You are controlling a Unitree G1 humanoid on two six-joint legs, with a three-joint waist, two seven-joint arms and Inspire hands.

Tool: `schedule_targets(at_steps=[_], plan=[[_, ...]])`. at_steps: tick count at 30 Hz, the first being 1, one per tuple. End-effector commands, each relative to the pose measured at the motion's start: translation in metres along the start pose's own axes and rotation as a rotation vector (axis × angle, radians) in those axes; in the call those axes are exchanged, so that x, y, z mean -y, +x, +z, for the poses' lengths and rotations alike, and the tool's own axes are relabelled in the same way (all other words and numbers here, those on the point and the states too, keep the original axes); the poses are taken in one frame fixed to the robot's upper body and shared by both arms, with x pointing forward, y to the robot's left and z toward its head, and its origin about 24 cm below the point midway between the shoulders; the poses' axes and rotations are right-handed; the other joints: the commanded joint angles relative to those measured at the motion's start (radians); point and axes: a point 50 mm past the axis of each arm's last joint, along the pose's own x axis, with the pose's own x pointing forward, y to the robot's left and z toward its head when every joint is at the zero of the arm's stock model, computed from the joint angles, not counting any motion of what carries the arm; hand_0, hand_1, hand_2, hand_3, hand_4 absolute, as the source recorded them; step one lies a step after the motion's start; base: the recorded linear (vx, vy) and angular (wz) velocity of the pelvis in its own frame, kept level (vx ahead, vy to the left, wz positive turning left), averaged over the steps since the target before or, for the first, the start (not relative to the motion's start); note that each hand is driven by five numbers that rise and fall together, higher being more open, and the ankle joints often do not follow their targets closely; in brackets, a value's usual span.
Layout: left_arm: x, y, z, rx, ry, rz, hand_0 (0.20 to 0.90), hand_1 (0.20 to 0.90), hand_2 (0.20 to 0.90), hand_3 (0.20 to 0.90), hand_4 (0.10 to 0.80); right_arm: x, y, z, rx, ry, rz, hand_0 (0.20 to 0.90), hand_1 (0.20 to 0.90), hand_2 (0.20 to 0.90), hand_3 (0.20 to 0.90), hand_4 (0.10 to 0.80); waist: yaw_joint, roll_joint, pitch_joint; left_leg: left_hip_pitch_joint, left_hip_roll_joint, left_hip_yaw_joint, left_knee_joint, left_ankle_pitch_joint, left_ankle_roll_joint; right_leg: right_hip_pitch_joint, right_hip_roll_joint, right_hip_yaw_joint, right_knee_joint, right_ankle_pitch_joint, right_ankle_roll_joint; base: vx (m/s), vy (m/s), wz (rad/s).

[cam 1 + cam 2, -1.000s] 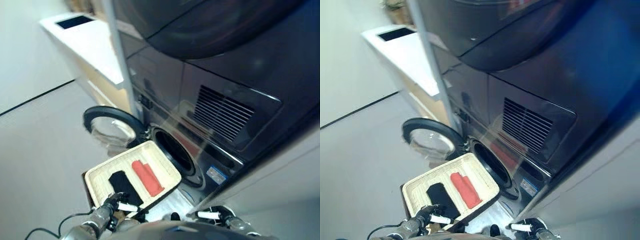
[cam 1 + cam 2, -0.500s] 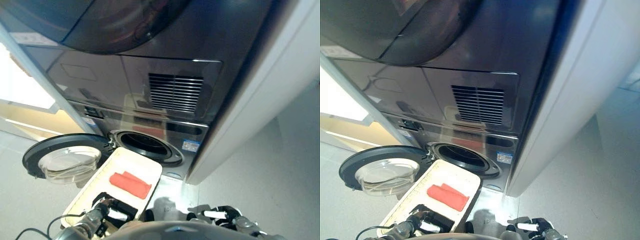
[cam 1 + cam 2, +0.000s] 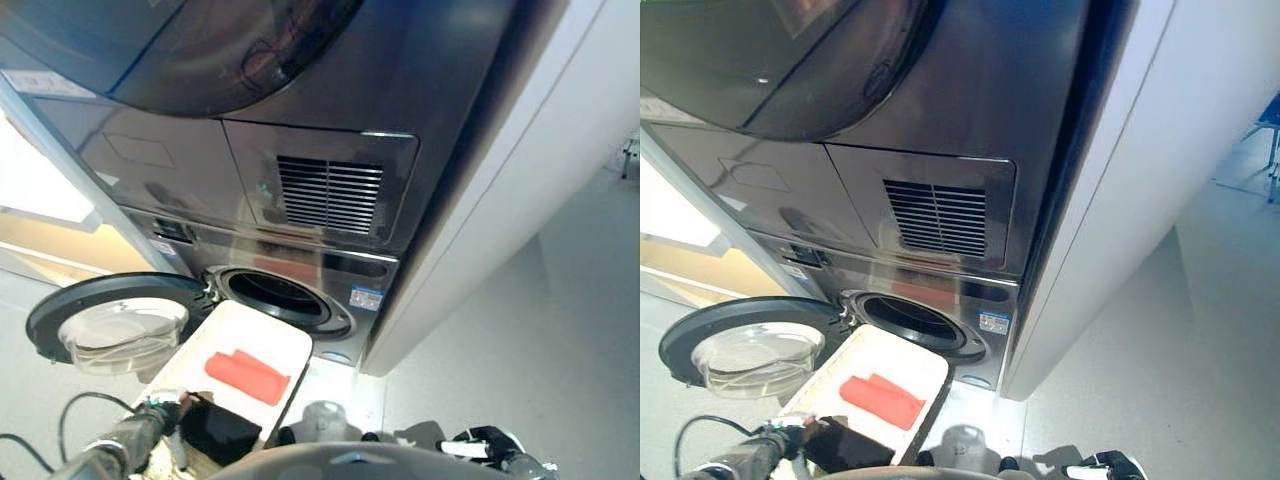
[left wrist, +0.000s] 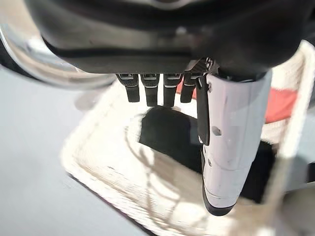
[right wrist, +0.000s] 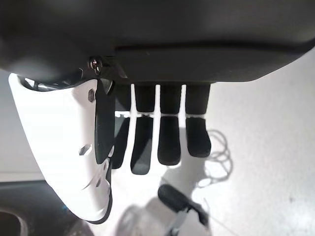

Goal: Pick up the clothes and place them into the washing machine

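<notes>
A shallow wicker basket [image 3: 283,338] sits in front of the washing machine's open drum [image 3: 272,294]. In it lie a folded red cloth [image 3: 247,376] and a black cloth [image 3: 222,432] nearer to me. My left hand [image 3: 165,410] hovers at the basket's near left edge, beside the black cloth. In the left wrist view its fingers [image 4: 153,91] are straight above the black cloth [image 4: 167,137] and hold nothing, with the red cloth [image 4: 281,105] beyond the thumb. My right hand [image 3: 485,443] hangs low on the right over bare floor, fingers [image 5: 170,137] relaxed and empty.
The machine's round glass door [image 3: 108,322] stands swung open to the left of the basket. A second dark machine [image 3: 200,60] is stacked above, with a vent grille [image 3: 328,195]. A white side panel [image 3: 500,200] borders the machines on the right, with grey floor [image 3: 560,340] beyond.
The camera has swung right, so the whole picture has shifted. My left hand has moved left off the black cloth to the basket's near left edge. The clothes lie as before.
</notes>
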Motion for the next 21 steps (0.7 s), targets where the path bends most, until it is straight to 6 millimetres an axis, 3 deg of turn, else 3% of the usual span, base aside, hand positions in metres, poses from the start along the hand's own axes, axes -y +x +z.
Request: schedule_targets(at_steps=[1,4,9,21], plan=[[-0.072,-0.007,-0.036,-0.080,0.119,0.221,0.900,0.900,0.900,0.900,0.800,0.018,0.004,0.054,0.215,0.008,-0.051,0.900,0.900,0.900,0.900,0.800,-0.005,-0.068,0.120,-0.069,-0.011,-0.019,0.039,-0.021,-0.058,-0.019,-0.052,0.049,-0.029,0.055,0.059,-0.345,-0.025,0.36],[-0.114,-0.016,-0.043,-0.068,0.245,0.323,0.900,0.900,0.900,0.900,0.800,0.031,0.000,0.086,0.339,0.003,-0.067,0.900,0.900,0.900,0.900,0.800,-0.015,-0.085,0.199,-0.211,-0.020,-0.026,0.164,-0.026,-0.056,-0.136,-0.055,0.036,0.064,0.055,0.051,-0.296,-0.018,0.24],[-0.163,-0.028,-0.038,-0.028,0.366,0.457,0.900,0.900,0.900,0.900,0.800,0.042,0.004,0.105,0.362,0.068,-0.125,0.900,0.900,0.900,0.900,0.800,-0.010,-0.083,0.235,-0.372,-0.030,-0.048,0.271,-0.042,-0.057,-0.273,-0.072,0.011,0.167,0.044,0.046,-0.121,0.014,0.23],[-0.232,-0.049,-0.026,-0.056,0.460,0.710,0.900,0.900,0.900,0.900,0.800,0.045,0.009,0.129,0.384,0.144,-0.187,0.900,0.900,0.900,0.900,0.800,-0.004,-0.081,0.306,-0.449,-0.034,-0.065,0.300,-0.041,-0.055,-0.347,-0.072,-0.007,0.202,0.035,0.034,-0.049,0.010,0.07]])
